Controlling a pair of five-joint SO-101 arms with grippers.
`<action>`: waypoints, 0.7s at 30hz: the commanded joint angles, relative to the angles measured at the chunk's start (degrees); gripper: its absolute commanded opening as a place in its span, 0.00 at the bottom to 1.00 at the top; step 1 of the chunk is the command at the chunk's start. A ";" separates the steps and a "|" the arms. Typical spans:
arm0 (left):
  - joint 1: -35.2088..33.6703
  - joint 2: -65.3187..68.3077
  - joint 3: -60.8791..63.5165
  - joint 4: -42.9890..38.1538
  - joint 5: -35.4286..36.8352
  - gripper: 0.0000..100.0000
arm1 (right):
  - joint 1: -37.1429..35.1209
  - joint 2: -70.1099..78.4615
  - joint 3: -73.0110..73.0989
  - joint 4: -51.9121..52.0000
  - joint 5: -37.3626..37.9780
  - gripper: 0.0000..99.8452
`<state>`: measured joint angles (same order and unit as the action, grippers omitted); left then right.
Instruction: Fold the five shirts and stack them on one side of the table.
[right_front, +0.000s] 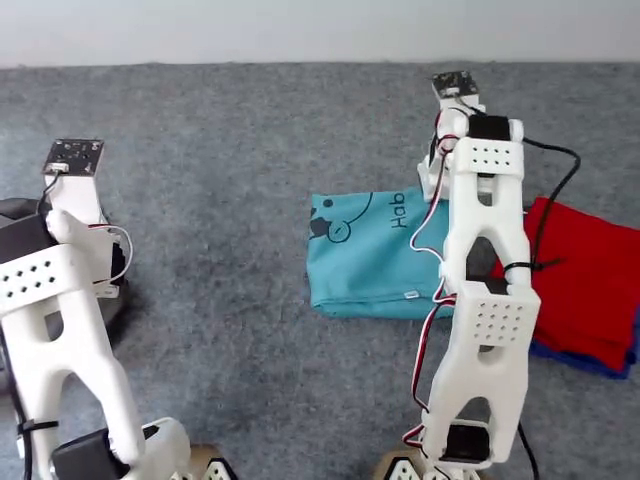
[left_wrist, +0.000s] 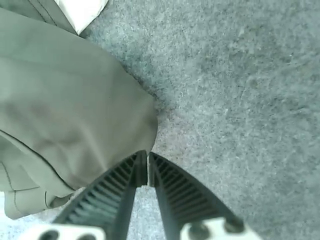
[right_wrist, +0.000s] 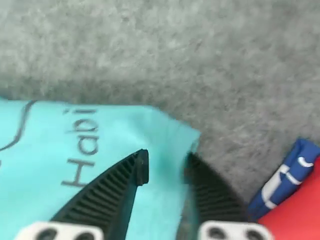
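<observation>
The right gripper (right_wrist: 167, 167) is held part open over the teal shirt (right_wrist: 75, 165), a red shirt (right_front: 585, 280) at 3 o'clock. In its wrist view the left gripper (left_wrist: 148, 170) is seen closed, empty, beside an olive shirt (left_wrist: 65, 100).

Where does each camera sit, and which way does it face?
High view: fixed above, looking down on the grey felt table; both white arms show.
Left wrist view: on the left arm, facing down at olive-green cloth; its left gripper is shut.
Right wrist view: on the right arm, facing down at a folded teal shirt; its right gripper is open.
Shared: high and right wrist views show the teal shirt and a red shirt.
</observation>
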<state>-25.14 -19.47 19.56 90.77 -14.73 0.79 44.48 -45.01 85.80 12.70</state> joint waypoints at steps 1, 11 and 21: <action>0.18 -1.14 -0.31 -0.62 -0.53 0.01 | -1.98 -4.35 -2.46 3.30 0.26 0.27; 0.09 -1.14 -0.31 -0.62 -0.44 0.01 | -12.18 -12.44 -2.11 16.92 0.70 0.01; -0.26 -1.67 -0.31 -0.18 -0.44 0.01 | -25.19 -15.08 14.07 16.40 0.09 0.01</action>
<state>-25.14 -19.47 19.56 90.77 -14.73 -21.36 33.32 -34.64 100.48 12.88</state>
